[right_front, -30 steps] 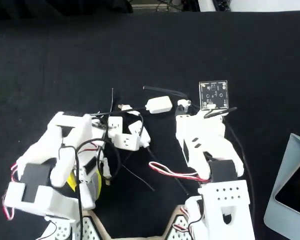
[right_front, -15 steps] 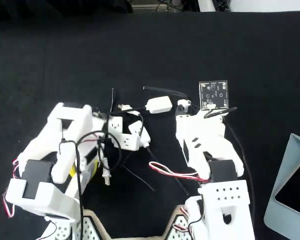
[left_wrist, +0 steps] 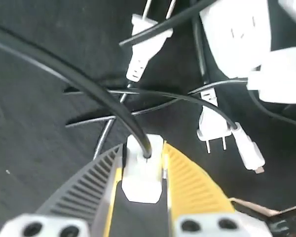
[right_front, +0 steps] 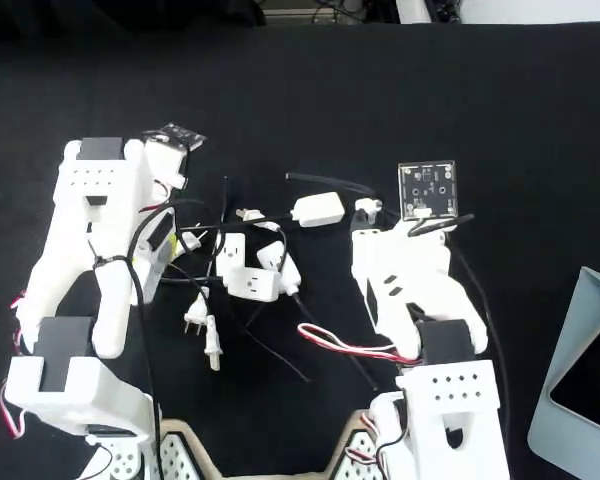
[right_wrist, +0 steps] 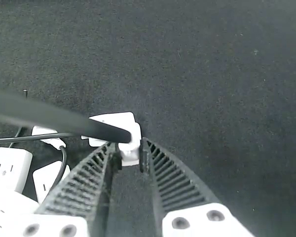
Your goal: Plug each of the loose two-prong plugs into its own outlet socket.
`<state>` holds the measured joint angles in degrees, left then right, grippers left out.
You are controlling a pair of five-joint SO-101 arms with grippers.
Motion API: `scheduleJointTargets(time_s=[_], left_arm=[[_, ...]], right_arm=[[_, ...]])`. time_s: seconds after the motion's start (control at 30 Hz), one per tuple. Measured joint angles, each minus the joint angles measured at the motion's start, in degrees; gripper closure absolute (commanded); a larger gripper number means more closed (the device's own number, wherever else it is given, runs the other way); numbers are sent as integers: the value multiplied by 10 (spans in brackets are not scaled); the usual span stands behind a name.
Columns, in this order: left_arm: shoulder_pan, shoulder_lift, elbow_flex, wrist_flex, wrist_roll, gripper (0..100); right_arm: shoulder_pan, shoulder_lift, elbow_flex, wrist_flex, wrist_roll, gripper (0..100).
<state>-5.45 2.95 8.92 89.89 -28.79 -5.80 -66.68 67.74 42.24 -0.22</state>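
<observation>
Currently: left gripper (left_wrist: 142, 149) clenched on a white two-prong plug (left_wrist: 141, 180) with a black cord; its arm is stretched out over the left side of the black tabletop (right_front: 500, 110). Right gripper (right_wrist: 129, 147) grasps a second white plug (right_wrist: 130, 139), just beside an outlet socket (right_wrist: 111, 126) mid-tabletop. Loose plugs lie between the arms.

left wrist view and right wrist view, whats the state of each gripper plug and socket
left gripper: shut on white plug
right gripper: shut on small plug
loose plugs: lying unplugged, prongs bare
outlet socket: slots empty
</observation>
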Motion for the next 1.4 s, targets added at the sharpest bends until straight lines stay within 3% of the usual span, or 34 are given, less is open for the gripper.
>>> scheduleJointTargets(time_s=[0.2, 0.57, 0.7, 0.9, 1.1, 1.23, 1.4], left_arm=[[-10, 0, 32, -77, -53, 741], [-78, -78, 73, -130, -91, 770], [-111, -108, 73, -141, -91, 869], [-123, -78, 138, -243, -91, 878], [-77, -63, 168, -232, -91, 887], [-20, -106, 201, -191, -91, 885], [32, -166, 282, -194, -74, 884]], right_arm=[[0, 0, 0, 0, 0, 985], [0, 0, 7, -2, 0, 985], [-16, 0, 13, -2, 0, 985], [-18, 0, 13, -2, 0, 985], [-18, 0, 13, -2, 0, 985], [-18, 0, 13, -2, 0, 985], [-18, 0, 13, -2, 0, 985]])
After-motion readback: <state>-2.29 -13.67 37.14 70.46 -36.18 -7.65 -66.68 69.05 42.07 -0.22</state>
